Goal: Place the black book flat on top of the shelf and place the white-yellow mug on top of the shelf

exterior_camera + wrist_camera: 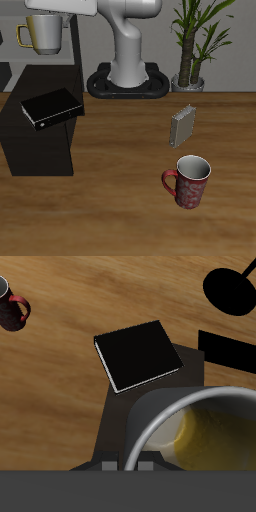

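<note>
We see gripper [44, 22] w/ fingers clamped on white-yellow mug [41, 34] above shelf [40, 140]; black book [52, 108] flat atop

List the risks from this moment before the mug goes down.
1. The black book already covers much of the shelf top, so the white-yellow mug, held high in the gripper, may land partly on it and tip.
2. Little bare top remains; a placement near an edge may topple off.
</note>
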